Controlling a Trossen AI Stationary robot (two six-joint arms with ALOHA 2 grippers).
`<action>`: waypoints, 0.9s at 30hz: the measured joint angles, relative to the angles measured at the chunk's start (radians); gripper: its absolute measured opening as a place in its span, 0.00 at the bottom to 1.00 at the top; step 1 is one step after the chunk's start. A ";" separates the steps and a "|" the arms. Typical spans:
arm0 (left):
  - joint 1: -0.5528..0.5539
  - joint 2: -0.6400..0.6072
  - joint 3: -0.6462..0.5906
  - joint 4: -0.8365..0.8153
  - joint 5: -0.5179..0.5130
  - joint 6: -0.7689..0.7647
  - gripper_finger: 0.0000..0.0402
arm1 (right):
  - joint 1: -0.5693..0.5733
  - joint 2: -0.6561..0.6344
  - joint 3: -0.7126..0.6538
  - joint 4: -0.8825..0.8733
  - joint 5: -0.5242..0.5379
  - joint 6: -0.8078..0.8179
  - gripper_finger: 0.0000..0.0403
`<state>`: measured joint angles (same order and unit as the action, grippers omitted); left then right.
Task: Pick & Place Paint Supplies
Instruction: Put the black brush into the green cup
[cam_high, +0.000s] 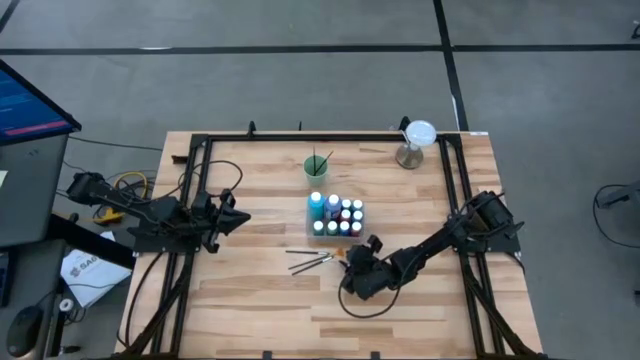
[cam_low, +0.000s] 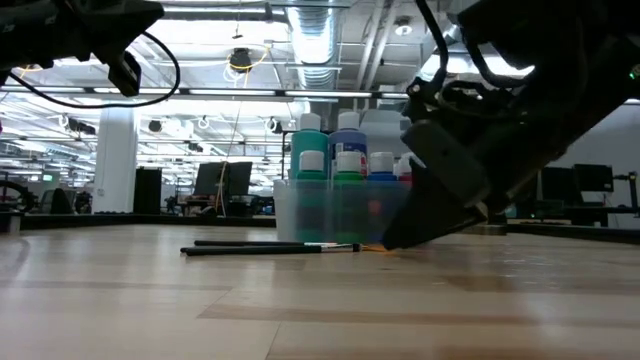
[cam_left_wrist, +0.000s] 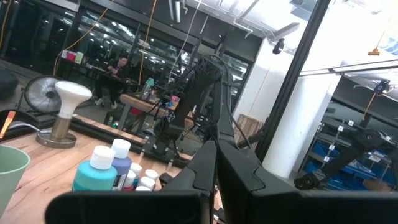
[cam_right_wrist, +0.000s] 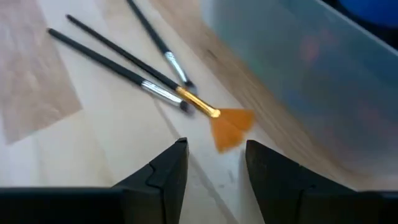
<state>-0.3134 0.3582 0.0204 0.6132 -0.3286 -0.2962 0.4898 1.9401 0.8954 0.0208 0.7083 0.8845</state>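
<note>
A pale wooden table (cam_high: 270, 300) with a black frame along its edges stands on a grey floor, and the level view across it looks into a wide workshop hall with ceiling lights and pipes. Near the middle of the table sits a clear plastic tray (cam_high: 311, 212) packed with small white-capped paint bottles (cam_high: 338, 215), a taller teal one at its far left corner; from table height the bottles (cam_low: 340, 160) rise above the tray's cloudy wall. Just behind the tray stands a green cup (cam_high: 317, 167) with a brush or two leaning in it, and at the far right of the table is a white-topped stand (cam_high: 415, 142). In front of the tray, a few thin dark paintbrushes (cam_high: 310, 260) lie flat on the wood, crossing one another, their tips pointing toward the right gripper (cam_high: 350, 262). That gripper is tilted down close to the tabletop just beside the tray's near edge, its two fingers spread apart and holding nothing; its wrist camera shows an orange fan-shaped brush (cam_right_wrist: 227, 127) lying on the wood just ahead of the gap between the fingers, beside two dark-handled paintbrushes (cam_right_wrist: 118, 65) with metal collars. I cannot tell whether the fingers touch the wood. The left gripper (cam_high: 240, 216) hangs above the table's left side, well apart from the tray, its fingers pressed together and empty. Off the table to the left are a monitor (cam_high: 30, 105) and some loose cables.
</note>
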 joint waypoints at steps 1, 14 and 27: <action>0.000 0.000 0.000 0.000 0.000 0.000 0.02 | 0.000 0.000 0.000 -0.011 0.007 0.005 0.39; 0.000 0.000 0.000 0.002 0.000 0.000 0.02 | -0.014 -0.001 0.000 0.032 0.038 -0.053 0.39; 0.000 0.000 0.000 0.002 0.000 0.000 0.02 | -0.025 0.062 0.012 0.023 0.006 0.003 0.29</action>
<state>-0.3130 0.3584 0.0204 0.6155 -0.3290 -0.2966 0.4652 2.0026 0.9073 0.0440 0.7146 0.8875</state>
